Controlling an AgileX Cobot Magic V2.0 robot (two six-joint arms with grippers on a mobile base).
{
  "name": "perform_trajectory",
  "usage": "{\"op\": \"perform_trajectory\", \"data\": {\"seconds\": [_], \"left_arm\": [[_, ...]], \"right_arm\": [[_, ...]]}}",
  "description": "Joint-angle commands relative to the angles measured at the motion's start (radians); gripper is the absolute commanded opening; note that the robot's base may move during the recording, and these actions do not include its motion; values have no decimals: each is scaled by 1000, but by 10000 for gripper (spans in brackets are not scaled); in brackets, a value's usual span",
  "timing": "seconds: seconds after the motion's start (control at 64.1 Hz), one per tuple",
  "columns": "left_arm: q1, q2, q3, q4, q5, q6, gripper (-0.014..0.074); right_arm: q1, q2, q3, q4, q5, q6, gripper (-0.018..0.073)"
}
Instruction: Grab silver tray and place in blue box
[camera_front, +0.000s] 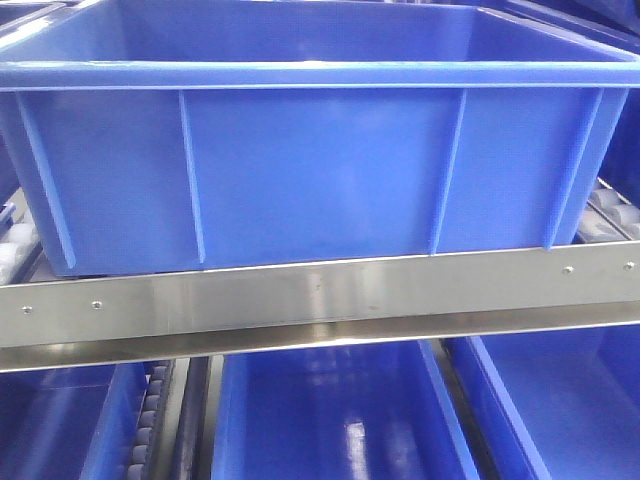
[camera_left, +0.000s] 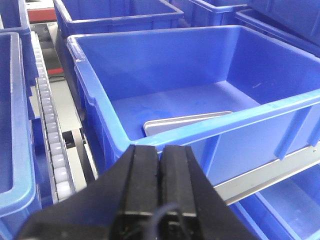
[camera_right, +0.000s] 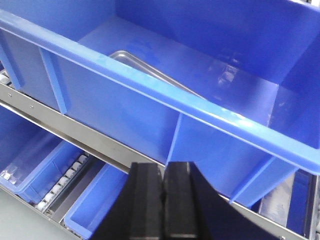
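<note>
Placement looks done: shiny silver rectangular metal tray (camera_left: 187, 121) lies inside the large blue plastic crate (camera_left: 280, 107), just beyond both grippers, left gripper (camera_left: 161, 165) and right gripper (camera_right: 163, 187), each closed, holding nothing.

Steel shelf rail (camera_front: 320, 300) with rivets; white roller track (camera_left: 50, 135); more blue crates (camera_front: 330, 420) on lower level.

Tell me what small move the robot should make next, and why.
Probably just back both arms away. The silver tray already lies on the floor of the blue box, near its front wall. The left gripper and right gripper are both shut, empty and outside the box.
</note>
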Motion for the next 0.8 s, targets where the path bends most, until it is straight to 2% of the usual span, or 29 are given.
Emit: {"op": "perform_trajectory", "data": {"seconds": [0.0,0.343,0.374,0.452,0.499,0.546,0.608,0.78], "left_arm": [[-7,8,-27,10,-94,3,-95],[-7,8,-20,6,-101,3,-95],[-7,8,-8,-7,-113,3,-95],[1,4,20,-95,-117,10,-95],[16,-8,29,-141,-111,94,-95],[41,-28,39,-191,-113,214,-95],[88,-65,57,-250,-113,290,-95],[261,-208,175,-246,-115,294,-94]], "right_arm": [[0,-3,-27,-28,-80,-6,54],[0,-3,-27,-28,-79,-6,54],[0,-3,-27,-28,-79,-6,54],[0,-3,-27,-28,-79,-6,54],[0,-3,-27,-28,-79,-6,54],[0,-3,-27,-28,-79,-6,54],[0,-3,-27,-28,-79,-6,54],[0,-3,-27,-28,-79,-6,54]]}}
